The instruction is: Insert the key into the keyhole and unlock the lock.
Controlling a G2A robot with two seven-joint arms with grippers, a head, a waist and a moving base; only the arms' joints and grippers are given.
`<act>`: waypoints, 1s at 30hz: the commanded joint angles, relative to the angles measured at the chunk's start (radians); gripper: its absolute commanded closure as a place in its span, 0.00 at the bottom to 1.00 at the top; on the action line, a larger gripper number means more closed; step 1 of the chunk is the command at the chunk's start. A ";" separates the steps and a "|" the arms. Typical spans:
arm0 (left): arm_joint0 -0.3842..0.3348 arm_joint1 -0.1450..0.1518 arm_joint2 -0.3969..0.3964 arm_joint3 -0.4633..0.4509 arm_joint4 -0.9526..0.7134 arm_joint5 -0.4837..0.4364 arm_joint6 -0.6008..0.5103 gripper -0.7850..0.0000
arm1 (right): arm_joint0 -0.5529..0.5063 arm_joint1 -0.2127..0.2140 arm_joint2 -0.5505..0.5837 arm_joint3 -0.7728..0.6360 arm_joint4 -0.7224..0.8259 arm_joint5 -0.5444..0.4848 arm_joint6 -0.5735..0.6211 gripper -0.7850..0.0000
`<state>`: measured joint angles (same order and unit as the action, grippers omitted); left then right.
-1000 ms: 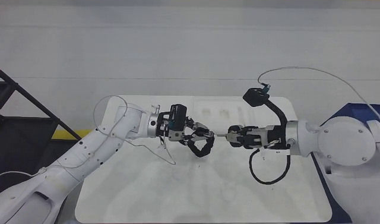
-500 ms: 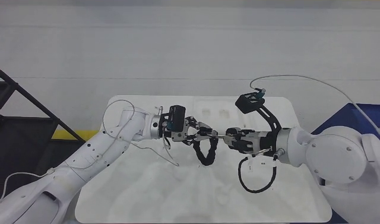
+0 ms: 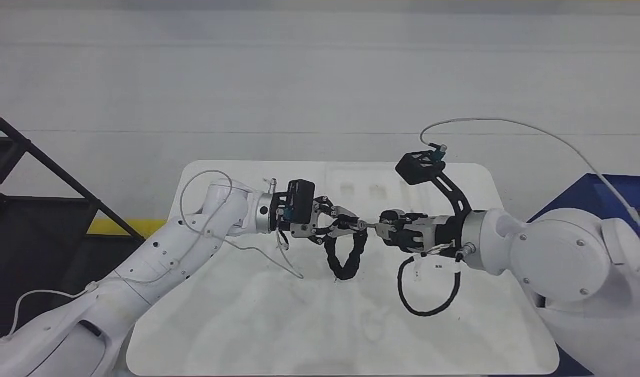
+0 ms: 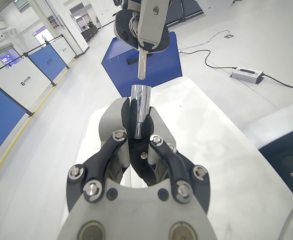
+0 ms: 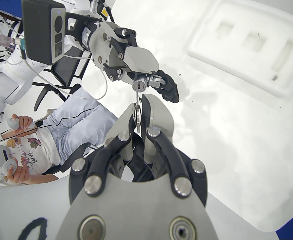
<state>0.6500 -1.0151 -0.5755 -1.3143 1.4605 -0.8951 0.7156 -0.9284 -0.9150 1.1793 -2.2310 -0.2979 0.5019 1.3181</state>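
Observation:
My left gripper (image 4: 136,106) is shut on the lock (image 4: 140,96), a chrome cylinder whose black cable loop (image 3: 345,260) hangs below it over the table. My right gripper (image 5: 137,106) is shut on the key (image 5: 137,116) and faces the left one. The key blade (image 4: 141,63) points at the cylinder's end, with a small gap between tip and lock. In the right wrist view the keyhole face (image 5: 139,86) sits just beyond the blade tip. From above, the left gripper (image 3: 338,222) and right gripper (image 3: 382,227) meet over the table's middle.
The white table (image 3: 250,327) carries a white foam tray (image 3: 370,187) with several recesses at its back edge. A black rack (image 3: 40,197) stands off the table's left side. A blue cabinet (image 4: 156,63) stands beyond the right end.
The right gripper has brought the key leftward, closer to the lock. The left gripper shifted slightly and the black cable loop swung lower. The gap between key and lock has narrowed.

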 commanded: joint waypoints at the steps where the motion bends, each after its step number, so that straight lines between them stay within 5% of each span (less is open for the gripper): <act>1: 0.001 -0.002 -0.003 0.001 0.003 0.000 0.000 1.00 | 0.002 0.002 -0.004 0.003 0.001 0.002 -0.002 1.00; 30: 0.023 -0.029 -0.049 0.009 0.043 -0.046 -0.008 1.00 | 0.036 0.035 -0.053 0.023 0.038 0.027 -0.027 1.00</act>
<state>0.6732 -1.0433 -0.6237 -1.3052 1.5024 -0.9400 0.7077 -0.8931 -0.8802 1.1274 -2.2081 -0.2618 0.5286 1.2914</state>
